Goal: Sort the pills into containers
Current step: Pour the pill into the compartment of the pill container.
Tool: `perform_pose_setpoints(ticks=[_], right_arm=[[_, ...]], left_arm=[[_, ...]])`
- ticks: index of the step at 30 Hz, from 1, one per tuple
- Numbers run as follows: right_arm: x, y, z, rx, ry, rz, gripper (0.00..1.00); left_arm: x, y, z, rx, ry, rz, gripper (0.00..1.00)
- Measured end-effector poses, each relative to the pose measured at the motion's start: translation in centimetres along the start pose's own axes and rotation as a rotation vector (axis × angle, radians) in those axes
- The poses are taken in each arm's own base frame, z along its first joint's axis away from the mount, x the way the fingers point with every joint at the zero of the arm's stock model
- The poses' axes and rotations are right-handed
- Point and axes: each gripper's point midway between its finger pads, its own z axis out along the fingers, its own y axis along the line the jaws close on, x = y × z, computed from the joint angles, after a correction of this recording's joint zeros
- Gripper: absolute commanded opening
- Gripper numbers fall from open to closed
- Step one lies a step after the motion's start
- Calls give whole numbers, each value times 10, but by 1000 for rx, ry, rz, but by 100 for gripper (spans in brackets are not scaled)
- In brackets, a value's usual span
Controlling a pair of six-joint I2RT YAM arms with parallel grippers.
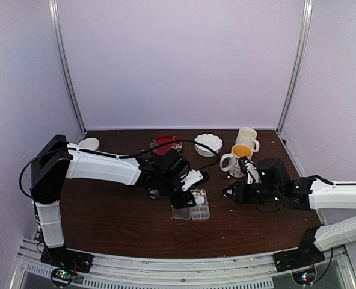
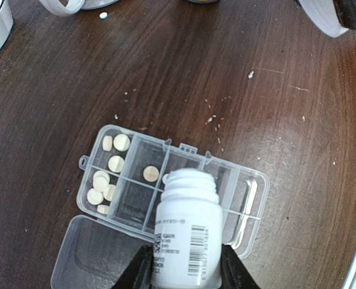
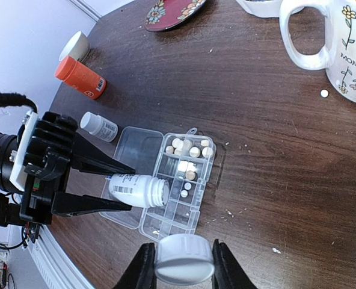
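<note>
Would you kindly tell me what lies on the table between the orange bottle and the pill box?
A small white bottle lies there, between the orange bottle and the open lid of the pill box. The right wrist view shows it.

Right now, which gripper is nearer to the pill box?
Left. The left gripper holds a bottle over the pill box; the right gripper, with a cap, is beside it, apart.

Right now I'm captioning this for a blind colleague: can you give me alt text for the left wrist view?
The left claw holds an uncapped white plastic bottle, mouth over an open clear plastic pill box on a dark wooden table. Round cream pills lie in several cells.
</note>
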Motion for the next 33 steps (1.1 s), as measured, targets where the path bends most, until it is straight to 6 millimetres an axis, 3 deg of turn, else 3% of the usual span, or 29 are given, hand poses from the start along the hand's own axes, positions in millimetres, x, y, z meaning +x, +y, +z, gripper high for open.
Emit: perform_pose_setpoints(ticks=[33], right_arm=[[2, -2, 3, 5, 11, 3, 0]], left_arm=[[8, -2, 2, -1, 36, -1, 0]])
